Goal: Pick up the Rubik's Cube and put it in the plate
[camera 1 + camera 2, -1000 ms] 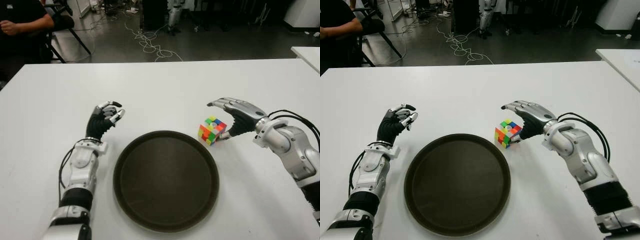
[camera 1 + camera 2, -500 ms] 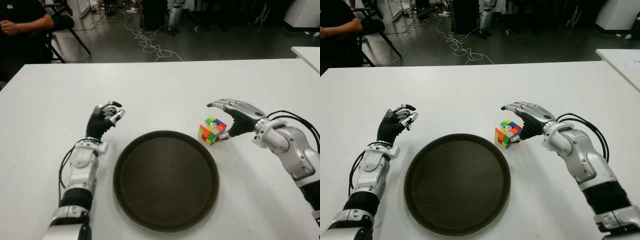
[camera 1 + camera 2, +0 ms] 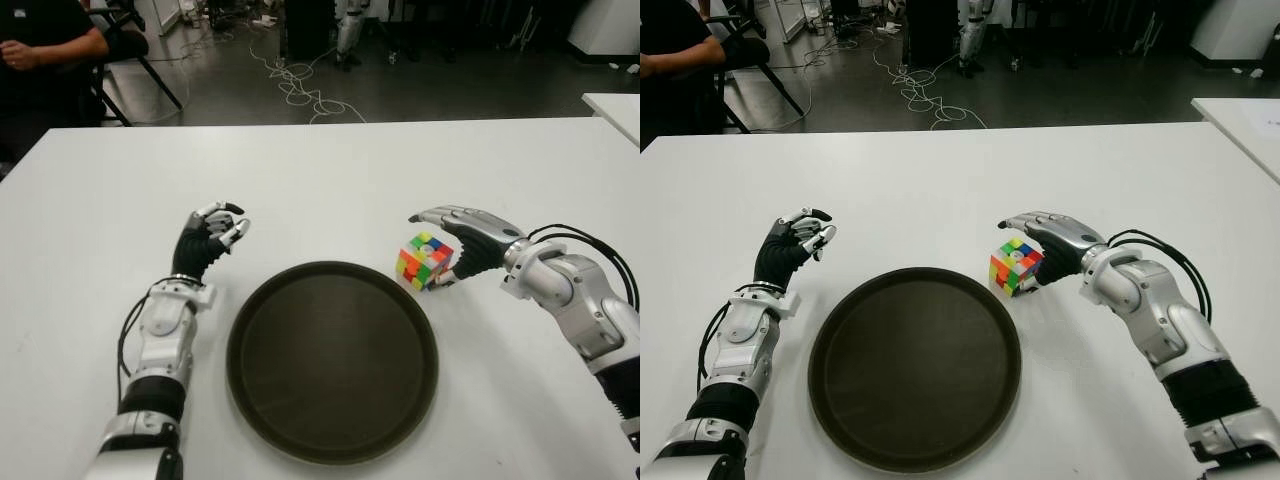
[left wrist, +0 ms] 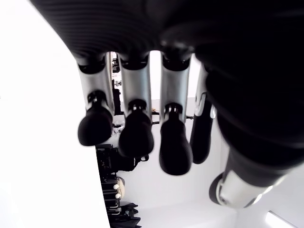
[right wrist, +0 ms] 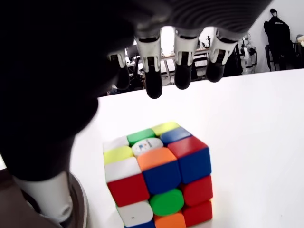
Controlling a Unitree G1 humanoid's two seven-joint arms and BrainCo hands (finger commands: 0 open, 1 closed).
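Note:
The Rubik's Cube (image 3: 424, 260) stands on the white table (image 3: 320, 180), just off the far right rim of the round dark brown plate (image 3: 330, 370). My right hand (image 3: 447, 248) reaches over it from the right. Its fingers (image 5: 151, 88) hover spread above the cube (image 5: 159, 180) without touching it, and the thumb (image 5: 45, 190) stands close beside the cube, so the hand is open. My left hand (image 3: 212, 233) shows left of the plate, fingers (image 4: 135, 137) loosely bent and holding nothing.
A second white table corner (image 3: 615, 105) shows at the far right. Beyond the table's far edge, cables (image 3: 300, 85) lie on the dark floor. A seated person (image 3: 45, 45) is at the far left.
My right hand has dropped slightly and edged left, bringing its fingers further over the cube. The cube, the plate and the left hand have not moved.

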